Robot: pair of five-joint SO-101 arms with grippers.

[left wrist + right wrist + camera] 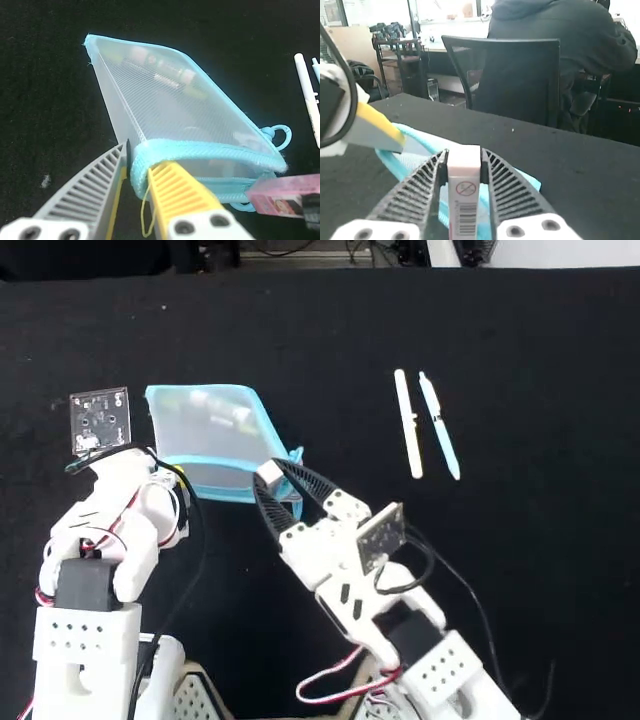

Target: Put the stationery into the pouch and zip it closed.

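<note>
Pale-blue-trimmed translucent mesh pouch [170, 110]

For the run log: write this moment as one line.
left gripper shut on pouch rim | right gripper shut on eraser, at pouch mouth | pens on table | pouch open

One camera sits off me, high over the desk [520, 330], looking down on it. My left wrist camera looks close along its jaws onto the pouch [170, 100]. My right wrist camera lies low, facing level across the desk toward the room [380, 30] behind. All three share the pouch.
</note>
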